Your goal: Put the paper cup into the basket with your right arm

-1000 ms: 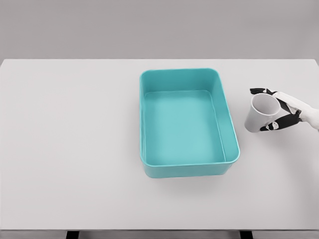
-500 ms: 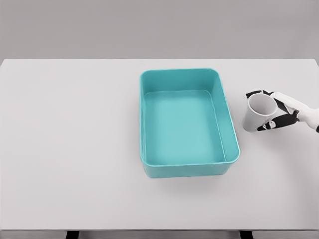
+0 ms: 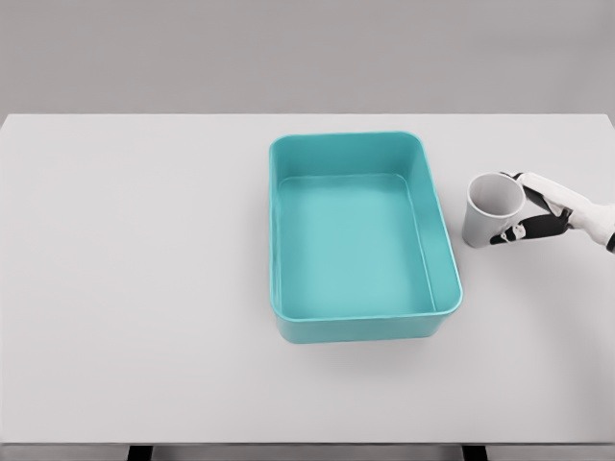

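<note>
Your right hand [image 3: 538, 213] is coming in from 3 o'clock, fingers wrapping the paper cup [image 3: 492, 208] from its right side, so it's holding the cup. Cup is sitting roughly upright, mouth up, just right of the teal basket [image 3: 444, 240], outside it, over the white table [image 3: 144, 269]. Risk as you're carrying it toward 9 o'clock: going too low could be clipping the basket's right wall, tipping the cup out of the side grip.
</note>
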Tool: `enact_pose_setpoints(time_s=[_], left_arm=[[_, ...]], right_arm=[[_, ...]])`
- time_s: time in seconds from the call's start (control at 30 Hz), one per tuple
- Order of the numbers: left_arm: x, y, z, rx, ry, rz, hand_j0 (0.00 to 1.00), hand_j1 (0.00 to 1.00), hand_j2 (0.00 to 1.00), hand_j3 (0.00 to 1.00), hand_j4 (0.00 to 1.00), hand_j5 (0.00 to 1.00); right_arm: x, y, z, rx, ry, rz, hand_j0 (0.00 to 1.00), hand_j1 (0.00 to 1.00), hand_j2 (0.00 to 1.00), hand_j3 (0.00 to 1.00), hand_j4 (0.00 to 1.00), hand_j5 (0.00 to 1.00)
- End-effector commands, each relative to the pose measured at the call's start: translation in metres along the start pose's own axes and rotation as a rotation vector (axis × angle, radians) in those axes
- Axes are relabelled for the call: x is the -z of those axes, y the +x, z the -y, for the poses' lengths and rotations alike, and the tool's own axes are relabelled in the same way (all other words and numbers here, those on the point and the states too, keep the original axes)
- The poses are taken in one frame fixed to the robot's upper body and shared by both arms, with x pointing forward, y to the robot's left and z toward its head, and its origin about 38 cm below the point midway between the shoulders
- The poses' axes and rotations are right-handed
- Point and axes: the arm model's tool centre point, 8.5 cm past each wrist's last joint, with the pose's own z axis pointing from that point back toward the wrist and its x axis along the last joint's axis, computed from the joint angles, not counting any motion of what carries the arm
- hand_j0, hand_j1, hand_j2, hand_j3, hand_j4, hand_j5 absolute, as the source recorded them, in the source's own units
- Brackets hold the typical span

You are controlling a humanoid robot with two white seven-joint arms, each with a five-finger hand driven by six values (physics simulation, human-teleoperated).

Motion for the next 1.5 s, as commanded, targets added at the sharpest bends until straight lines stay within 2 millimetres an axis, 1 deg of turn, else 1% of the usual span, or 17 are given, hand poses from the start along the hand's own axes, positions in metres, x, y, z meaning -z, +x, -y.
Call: enact_pose_setpoints(time_s=[0.0,0.07,0.27,0.37,0.53,0.57,0.63,0.83,0.93,1.1,1.13,1.27,1.33,1.43,1.47], left_arm=[[0.000,0.000,0.000,-0.001,0.000,0.001,1.00,1.00,1.00,1.00,1.00,1.00],[0.000,0.000,0.000,-0.001,0.000,0.001,1.00,1.00,1.00,1.00,1.00,1.00],[0.000,0.000,0.000,-0.001,0.000,0.001,1.00,1.00,1.00,1.00,1.00,1.00],[0.000,0.000,0.000,-0.001,0.000,0.001,1.00,1.00,1.00,1.00,1.00,1.00],[0.000,0.000,0.000,-0.001,0.000,0.001,1.00,1.00,1.00,1.00,1.00,1.00],[0.000,0.000,0.000,-0.001,0.000,0.001,1.00,1.00,1.00,1.00,1.00,1.00],[0.000,0.000,0.000,-0.001,0.000,0.001,1.00,1.00,1.00,1.00,1.00,1.00],[0.000,0.000,0.000,-0.001,0.000,0.001,1.00,1.00,1.00,1.00,1.00,1.00],[0.000,0.000,0.000,-0.001,0.000,0.001,1.00,1.00,1.00,1.00,1.00,1.00],[0.000,0.000,0.000,-0.001,0.000,0.001,1.00,1.00,1.00,1.00,1.00,1.00],[0.000,0.000,0.000,-0.001,0.000,0.001,1.00,1.00,1.00,1.00,1.00,1.00],[0.000,0.000,0.000,-0.001,0.000,0.001,1.00,1.00,1.00,1.00,1.00,1.00],[0.000,0.000,0.000,-0.001,0.000,0.001,1.00,1.00,1.00,1.00,1.00,1.00],[0.000,0.000,0.000,-0.001,0.000,0.001,1.00,1.00,1.00,1.00,1.00,1.00],[0.000,0.000,0.000,-0.001,0.000,0.001,1.00,1.00,1.00,1.00,1.00,1.00]], right_arm=[[0.001,0.003,0.001,-0.001,-0.003,0.015,0.65,0.65,0.65,0.65,0.65,0.65],[0.000,0.006,0.002,-0.008,-0.012,0.047,0.69,0.69,0.69,0.69,0.69,0.69],[-0.001,0.009,0.005,0.010,-0.030,0.070,0.68,0.68,0.68,0.68,0.68,0.68],[-0.001,0.013,0.006,-0.008,-0.032,0.099,0.68,0.68,0.68,0.68,0.68,0.68],[-0.001,0.020,0.009,0.010,-0.050,0.146,0.68,0.68,0.68,0.68,0.68,0.68],[-0.001,0.023,0.010,0.006,-0.050,0.155,0.69,0.69,0.69,0.69,0.69,0.69],[-0.005,0.031,0.021,-0.007,-0.081,0.176,0.69,0.69,0.69,0.69,0.69,0.69],[-0.006,0.037,0.026,0.005,-0.100,0.204,0.69,0.69,0.69,0.69,0.69,0.69],[-0.002,0.052,0.034,-0.015,-0.101,0.232,0.69,0.69,0.69,0.69,0.69,0.69],[0.002,0.067,0.044,-0.041,-0.107,0.260,0.69,0.69,0.69,0.69,0.69,0.69],[0.004,0.073,0.046,-0.049,-0.106,0.272,0.69,0.69,0.69,0.69,0.69,0.69],[0.007,0.087,0.049,-0.067,-0.101,0.299,0.69,0.69,0.69,0.69,0.69,0.69],[0.011,0.099,0.049,-0.075,-0.090,0.315,0.69,0.69,0.69,0.69,0.69,0.69],[0.015,0.109,0.049,-0.076,-0.081,0.327,0.69,0.69,0.69,0.69,0.69,0.69],[0.017,0.109,0.047,-0.073,-0.080,0.330,0.69,0.69,0.69,0.69,0.69,0.69]])
